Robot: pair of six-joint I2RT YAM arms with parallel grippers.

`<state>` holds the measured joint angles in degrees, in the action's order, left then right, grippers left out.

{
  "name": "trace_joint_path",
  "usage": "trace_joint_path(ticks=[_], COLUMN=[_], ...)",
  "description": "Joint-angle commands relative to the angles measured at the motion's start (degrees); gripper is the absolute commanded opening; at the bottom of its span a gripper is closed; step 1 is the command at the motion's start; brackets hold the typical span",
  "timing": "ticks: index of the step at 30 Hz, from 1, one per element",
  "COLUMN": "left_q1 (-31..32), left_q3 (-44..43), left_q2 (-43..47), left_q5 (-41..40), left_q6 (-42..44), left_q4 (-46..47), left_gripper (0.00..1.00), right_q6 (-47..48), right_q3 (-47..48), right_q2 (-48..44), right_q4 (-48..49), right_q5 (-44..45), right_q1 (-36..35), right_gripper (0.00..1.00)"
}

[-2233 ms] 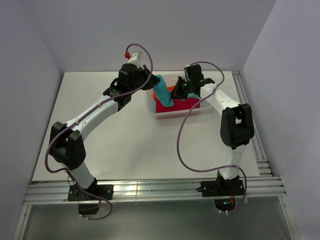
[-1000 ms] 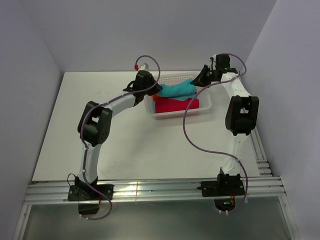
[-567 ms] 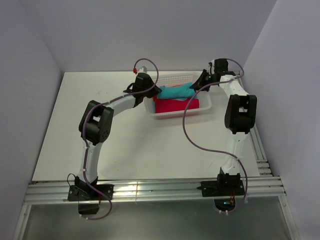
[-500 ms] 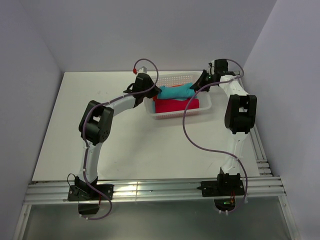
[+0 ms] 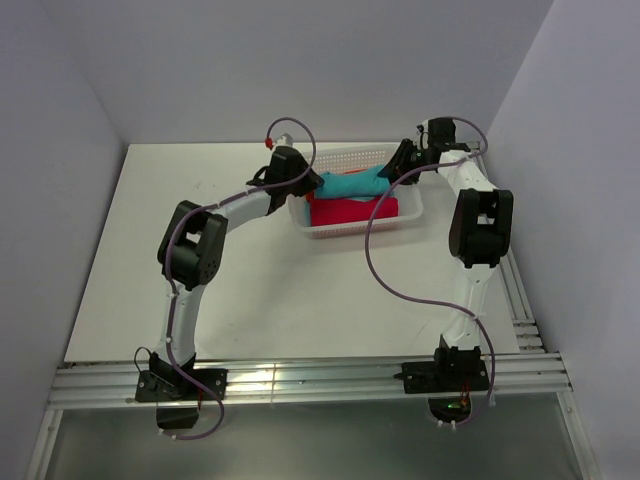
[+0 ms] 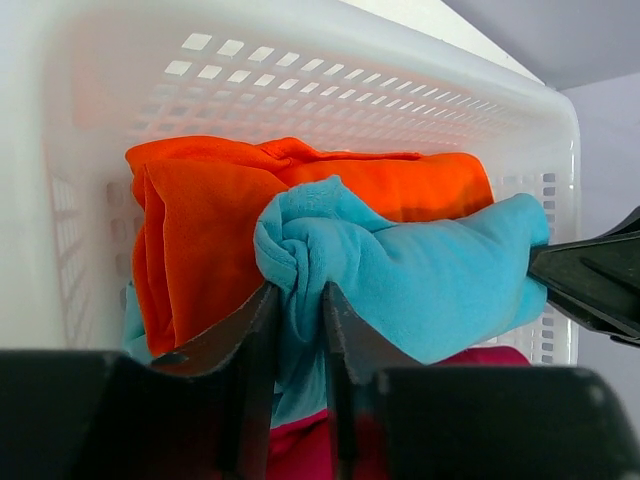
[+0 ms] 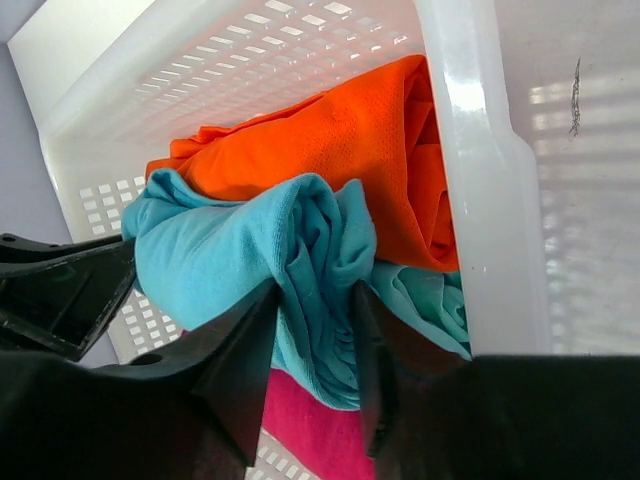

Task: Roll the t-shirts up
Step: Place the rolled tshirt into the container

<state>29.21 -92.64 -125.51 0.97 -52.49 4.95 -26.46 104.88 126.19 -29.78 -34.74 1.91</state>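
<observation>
A rolled teal t-shirt (image 5: 352, 184) lies across the top of the white mesh basket (image 5: 413, 212) at the back of the table. My left gripper (image 5: 316, 182) is opening at its left end (image 6: 300, 260). My right gripper (image 5: 393, 168) is opening at its right end (image 7: 315, 260). Under the teal roll lie an orange t-shirt (image 6: 200, 200), also in the right wrist view (image 7: 330, 150), a magenta one (image 5: 350, 211) and a pale aqua one (image 7: 425, 300). The teal shirt's neck label is hidden.
The basket's white walls (image 6: 330, 90) close in both grippers on the far side and ends. Its right rim (image 7: 470, 170) stands right beside my right fingers. The white table (image 5: 200, 270) stretches in front of the basket; grey walls stand at the back and sides.
Both grippers carried the teal roll from upright over the basket to lying across it, left arm swinging in from the left, right arm out to the right. Since half a second ago both grippers have begun to open.
</observation>
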Motion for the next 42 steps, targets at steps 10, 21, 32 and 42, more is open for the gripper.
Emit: trace_joint_path(ticks=[10, 21, 32, 42], left_q1=[-0.21, -0.29, -1.70, -1.79], left_q3=[-6.23, -13.18, -8.36, 18.70], left_q2=[1.32, 3.96, 20.46, 50.61], left_q5=[-0.62, -4.66, -10.11, -10.99], left_q6=[2.39, 7.83, 12.06, 6.18], left_q4=[-4.60, -13.99, -27.88, -29.82], left_gripper=[0.47, 0.92, 0.99, 0.99], right_q6=[-1.05, 0.61, -2.37, -3.07], right_q3=[4.54, 7.44, -13.62, -41.23], right_q2=[-2.61, -7.80, -32.21, -62.45], right_q4=[0.43, -3.70, -1.98, -0.28], right_q5=[1.95, 6.70, 13.21, 16.99], right_q1=[0.20, 0.81, 1.78, 1.16], right_gripper=[0.57, 0.73, 0.86, 0.87])
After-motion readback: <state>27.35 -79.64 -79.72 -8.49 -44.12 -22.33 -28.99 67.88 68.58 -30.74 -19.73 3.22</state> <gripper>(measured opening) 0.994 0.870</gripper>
